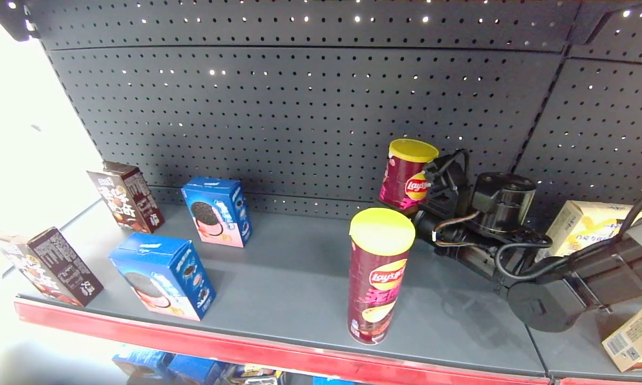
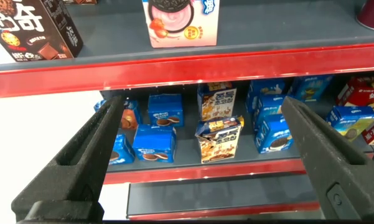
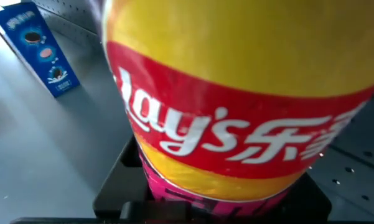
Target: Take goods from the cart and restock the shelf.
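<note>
Head view: grey shelf (image 1: 299,278) with a red front lip. The front chip can (image 1: 378,275) stands upright near the lip. Behind it and a bit to its right, close to the pegboard, is the held chip can (image 1: 406,176), yellow lid up and slightly tilted. The right gripper (image 1: 432,184) is clamped on its side from the right. Can't tell if its base touches the deck. Well left of the front chip can are two blue cookie boxes (image 1: 217,211) and, farther left, two brown boxes (image 1: 126,197). Right of it, past the arm, are cream boxes (image 1: 588,227).

Left wrist view: left gripper (image 2: 202,106) has its fingers spread wide with nothing between them. It sits out in front of the red lip, lower than the front chip can's base. Beyond the fingers, a lower shelf (image 2: 224,167) carries blue and mixed boxes.

Right wrist view: the held chip can is pinned between the right gripper's fingers, with one blue cookie box off to the side on the deck.
</note>
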Robot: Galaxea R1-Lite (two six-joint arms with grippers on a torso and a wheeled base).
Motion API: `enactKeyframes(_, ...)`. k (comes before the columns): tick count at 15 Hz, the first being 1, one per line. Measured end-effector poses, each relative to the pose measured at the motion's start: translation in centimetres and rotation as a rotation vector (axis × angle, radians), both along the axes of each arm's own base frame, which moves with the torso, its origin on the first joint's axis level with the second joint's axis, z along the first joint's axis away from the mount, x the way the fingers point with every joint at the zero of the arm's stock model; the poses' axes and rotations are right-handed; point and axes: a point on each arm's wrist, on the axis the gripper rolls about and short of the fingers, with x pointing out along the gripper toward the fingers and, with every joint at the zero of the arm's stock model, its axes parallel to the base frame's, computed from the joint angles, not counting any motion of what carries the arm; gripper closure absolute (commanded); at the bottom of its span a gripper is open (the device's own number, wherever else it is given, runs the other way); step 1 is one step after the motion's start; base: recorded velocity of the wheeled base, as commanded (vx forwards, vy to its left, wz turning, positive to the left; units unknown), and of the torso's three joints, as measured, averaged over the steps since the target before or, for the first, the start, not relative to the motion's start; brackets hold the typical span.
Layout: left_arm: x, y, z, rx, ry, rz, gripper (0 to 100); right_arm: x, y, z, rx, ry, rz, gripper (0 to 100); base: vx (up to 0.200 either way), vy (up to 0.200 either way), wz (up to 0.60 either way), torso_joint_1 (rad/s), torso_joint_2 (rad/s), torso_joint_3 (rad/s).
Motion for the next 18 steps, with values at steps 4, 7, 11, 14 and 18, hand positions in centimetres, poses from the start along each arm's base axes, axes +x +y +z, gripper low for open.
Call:
enactKeyframes(4,0.0,0.0,0.0,0.000,0.000,0.000,0,1.0,0.2,-0.8,-0.037,-0.006,-0.011,100,0.000,0.000,0.00,0.000,0.00,0.000)
enactKeyframes(7,0.0,0.0,0.0,0.000,0.000,0.000,0,1.6,0.2,-1.1,-0.048,-0.005,-0.015,100,0.000,0.000,0.00,0.000,0.00,0.000)
enactKeyframes(11,0.0,0.0,0.0,0.000,0.000,0.001,0,2.0,0.1,-1.4,-0.052,0.002,-0.021,100,0.000,0.000,0.00,0.000,0.00,0.000)
enactKeyframes(14,0.0,0.0,0.0,0.000,0.000,0.001,0,2.2,-0.1,-1.7,-0.056,0.008,-0.026,100,0.000,0.000,0.00,0.000,0.00,0.000)
enactKeyframes(18,0.0,0.0,0.0,-0.001,0.001,0.001,0,2.5,0.1,-1.9,-0.054,0.005,-0.024,100,0.000,0.000,0.00,0.000,0.00,0.000)
